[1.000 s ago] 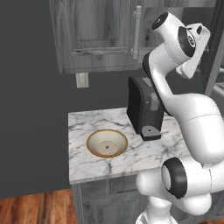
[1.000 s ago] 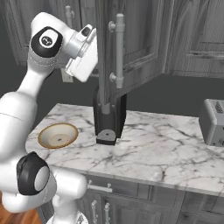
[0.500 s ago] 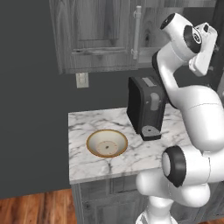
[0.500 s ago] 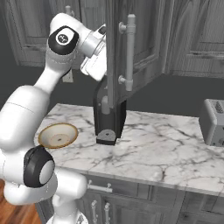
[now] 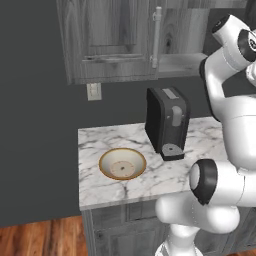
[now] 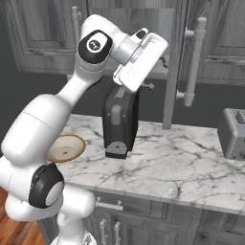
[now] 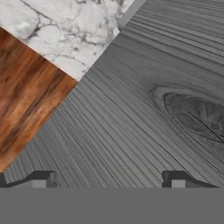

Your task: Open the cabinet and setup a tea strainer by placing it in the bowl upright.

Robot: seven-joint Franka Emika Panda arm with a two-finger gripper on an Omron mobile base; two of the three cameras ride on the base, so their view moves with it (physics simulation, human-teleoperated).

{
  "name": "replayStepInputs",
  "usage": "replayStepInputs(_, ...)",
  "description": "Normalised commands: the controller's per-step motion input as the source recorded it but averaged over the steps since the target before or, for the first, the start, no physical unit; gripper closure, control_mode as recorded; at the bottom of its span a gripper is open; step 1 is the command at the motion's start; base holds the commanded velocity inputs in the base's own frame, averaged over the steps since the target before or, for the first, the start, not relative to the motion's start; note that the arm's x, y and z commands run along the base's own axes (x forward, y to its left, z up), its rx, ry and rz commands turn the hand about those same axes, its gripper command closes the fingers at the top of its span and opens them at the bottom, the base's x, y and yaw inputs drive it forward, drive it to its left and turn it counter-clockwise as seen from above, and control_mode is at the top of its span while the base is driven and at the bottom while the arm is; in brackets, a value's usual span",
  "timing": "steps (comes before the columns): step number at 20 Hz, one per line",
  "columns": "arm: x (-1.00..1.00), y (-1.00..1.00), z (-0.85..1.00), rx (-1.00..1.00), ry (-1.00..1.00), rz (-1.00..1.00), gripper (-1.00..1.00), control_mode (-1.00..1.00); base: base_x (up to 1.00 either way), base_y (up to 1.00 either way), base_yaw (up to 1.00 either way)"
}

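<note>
Cabinet (image 6: 201, 43): wall unit above counter; one door swung out edge-on w/ bar handle (image 6: 194, 62), shelf behind exposed.
Gripper (image 7: 111, 179): two dark tips seen well apart, nothing between them; hand raised near open shelf, facing grey wood-grain panel.
Strainer: not made out in these pics; presumably inside cabinet, unconfirmed.
Bowl (image 5: 122, 163): on marble counter (image 5: 100, 187), left of coffee machine (image 5: 167, 122), well apart from hand.
Risk 1: wrist may be knocked against open door edge if reach is angled too wide.
Risk 2: strainer may be tipped or pushed back if approached blind.
Counts: 1 bowl, 1 coffee machine, 1 toaster (image 6: 234, 134), 2 fingertips.
</note>
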Motion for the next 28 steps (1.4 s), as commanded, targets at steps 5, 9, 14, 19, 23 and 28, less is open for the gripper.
replayStepInputs(5, -0.16, -0.43, 0.00, -0.05, 0.00, 0.00, -1.00, -1.00, 0.00, 0.00, 0.00)
replayStepInputs(9, -0.14, -0.05, 0.00, -0.08, 0.00, 0.00, -1.00, -1.00, 0.00, 0.00, 0.00)
replayStepInputs(14, -0.13, 0.29, 0.00, -0.04, -0.01, 0.01, -1.00, -1.00, 0.00, 0.00, 0.00)
replayStepInputs(19, -0.01, 0.74, 0.00, 0.00, -0.06, -0.02, -1.00, -1.00, 0.00, 0.00, 0.00)
replayStepInputs(23, 0.07, 0.71, 0.00, 0.13, -0.21, -0.08, -1.00, -1.00, 0.00, 0.00, 0.00)
replayStepInputs(28, 0.26, 0.49, -0.08, 0.43, -0.23, -0.13, -1.00, -1.00, 0.00, 0.00, 0.00)
